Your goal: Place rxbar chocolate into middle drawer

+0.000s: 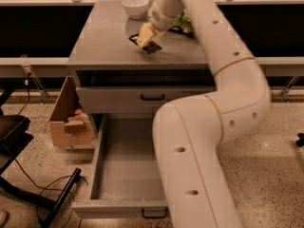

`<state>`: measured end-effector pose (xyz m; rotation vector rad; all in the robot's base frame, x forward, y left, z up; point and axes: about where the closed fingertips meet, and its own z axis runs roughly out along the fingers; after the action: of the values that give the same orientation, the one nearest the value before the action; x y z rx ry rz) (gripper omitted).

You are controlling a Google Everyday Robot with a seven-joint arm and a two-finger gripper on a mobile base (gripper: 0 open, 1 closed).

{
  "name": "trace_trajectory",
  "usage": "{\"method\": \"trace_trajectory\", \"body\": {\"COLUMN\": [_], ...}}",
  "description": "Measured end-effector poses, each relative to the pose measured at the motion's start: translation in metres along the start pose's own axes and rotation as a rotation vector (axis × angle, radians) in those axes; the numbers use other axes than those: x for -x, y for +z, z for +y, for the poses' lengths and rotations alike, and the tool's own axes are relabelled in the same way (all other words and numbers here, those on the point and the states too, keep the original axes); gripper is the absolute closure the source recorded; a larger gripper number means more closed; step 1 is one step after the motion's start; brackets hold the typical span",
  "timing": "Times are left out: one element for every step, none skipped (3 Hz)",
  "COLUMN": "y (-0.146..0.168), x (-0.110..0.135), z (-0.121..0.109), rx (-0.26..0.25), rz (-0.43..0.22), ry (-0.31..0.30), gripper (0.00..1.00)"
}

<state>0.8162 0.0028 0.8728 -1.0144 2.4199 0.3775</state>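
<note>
The rxbar chocolate, a flat dark bar, is held just above the grey counter top near its middle. My gripper is right over the bar and holds it from above, covering its middle. The arm reaches up from the lower right, across the drawers. The middle drawer is pulled out wide open below the counter. Its grey floor is bare, and its black handle is at the bottom edge of the view. My arm hides the drawer's right side.
A white bowl stands at the counter's back. A green-and-white snack bag lies right of the gripper. A shut drawer front with a black handle sits above the open drawer. A cardboard box and a black chair base stand at left.
</note>
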Motion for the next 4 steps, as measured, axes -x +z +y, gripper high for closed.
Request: {"method": "trace_trajectory", "body": {"y": [-0.037, -0.088, -0.192, -0.254], "x": [-0.062, -0.100, -0.123, -0.136], "z": [-0.019, -0.026, -0.025, 0.007], "rx": [0.035, 0.031, -0.103, -0.175], "rz": [0.065, 0.045, -0.137, -0.277], "ry": [0.081, 0.118, 0.044, -0.016], "gripper": [1.00, 1.00, 1.00, 1.00]}}
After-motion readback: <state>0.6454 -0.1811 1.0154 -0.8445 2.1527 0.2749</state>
